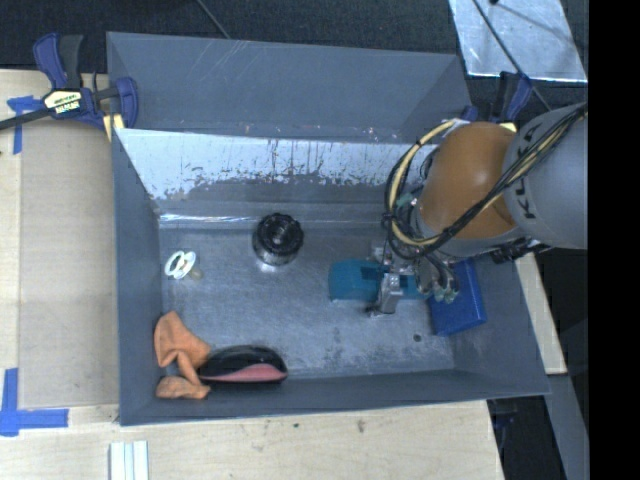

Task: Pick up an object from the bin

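**Teal block (350,281) at the tip of the gripper (385,296)**

Teal block lies flat on the floor of the bin (300,168), a little right of the middle and nearer the right wall than the left. Its right end meets the metal tip of the gripper (touching it or merely overlapped by it, I cannot tell which).

The arm (560,183) comes in over the bin's right edge as a broad grey sleeve. It ends in a rounded orange-brown cover (470,183) with yellow and black cables looped about it. From that cover the wrist points steeply down, so the gripper hangs low over the floor, between the teal block on its left and a blue slab (460,306) on its right. Whether the gripper stands wide, narrow or closed on anything cannot be told, as the wrist and cables crowd it.

The blue slab sits by the foot of the right wall, partly under the wrist.

Well apart from the gripper, a black round cap (277,238) stands near the back wall, about the middle. A small white ring (181,264) lies toward the left wall. In the front left corner an orange cloth (175,348) is bunched up, with a black and pink thing (243,366) touching it along the front edge.
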Robot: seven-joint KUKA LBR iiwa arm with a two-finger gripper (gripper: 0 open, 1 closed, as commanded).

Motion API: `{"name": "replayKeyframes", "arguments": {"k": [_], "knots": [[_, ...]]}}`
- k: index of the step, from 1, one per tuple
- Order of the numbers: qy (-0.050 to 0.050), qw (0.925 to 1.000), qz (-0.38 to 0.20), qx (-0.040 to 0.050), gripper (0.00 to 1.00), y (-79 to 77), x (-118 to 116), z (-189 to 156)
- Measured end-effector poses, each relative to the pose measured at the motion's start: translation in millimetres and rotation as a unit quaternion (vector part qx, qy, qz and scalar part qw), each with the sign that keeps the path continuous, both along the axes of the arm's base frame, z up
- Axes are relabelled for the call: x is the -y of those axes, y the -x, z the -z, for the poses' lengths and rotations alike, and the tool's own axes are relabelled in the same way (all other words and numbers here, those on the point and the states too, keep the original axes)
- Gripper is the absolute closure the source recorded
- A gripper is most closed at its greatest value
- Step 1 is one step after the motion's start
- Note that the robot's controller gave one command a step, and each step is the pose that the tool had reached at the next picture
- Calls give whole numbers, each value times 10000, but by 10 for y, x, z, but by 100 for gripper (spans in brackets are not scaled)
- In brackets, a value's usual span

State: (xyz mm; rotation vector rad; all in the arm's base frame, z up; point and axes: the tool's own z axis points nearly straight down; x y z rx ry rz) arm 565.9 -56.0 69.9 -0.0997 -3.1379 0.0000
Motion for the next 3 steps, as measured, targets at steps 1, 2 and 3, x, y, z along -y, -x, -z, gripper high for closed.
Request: {"name": "replayKeyframes", "arguments": {"k": [1,2,3], "knots": [[0,10000,0,0,100,0,0,0],[1,10000,0,3,100,4,0,-22],[2,10000,1,13,100,7,1,-74]]}}
